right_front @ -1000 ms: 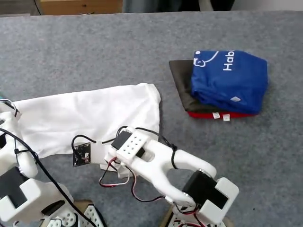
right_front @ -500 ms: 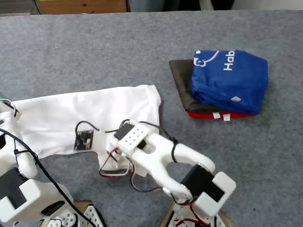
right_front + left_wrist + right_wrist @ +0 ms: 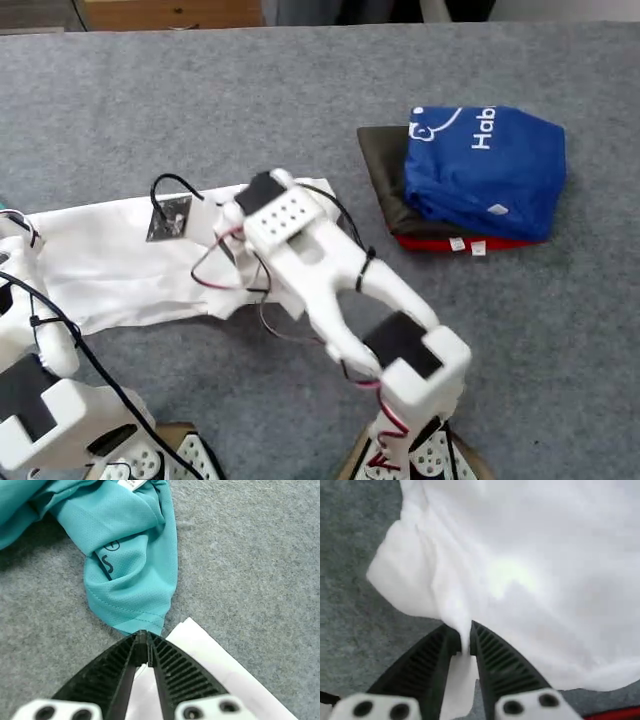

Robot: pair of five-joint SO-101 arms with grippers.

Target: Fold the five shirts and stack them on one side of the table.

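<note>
**Q:** Where is the white shirt (image 3: pixel 90 260)?

**A:** Just left of the folded stack (image 3: pixel 485 170). The right gripper (image 3: pixel 464 632) is clamped on a raised fold. The left gripper (image 3: pixel 143 637) pinches the corner farthest from the stack.

**Q:** What is the risk?

**A:** The thin fabric may slip free, and the fold would collapse.

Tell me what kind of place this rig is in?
Probably a lab bench for folding trials: a grey carpet-topped table, a stack of folded shirts at one side, a white shirt spread out, wooden furniture behind.
</note>
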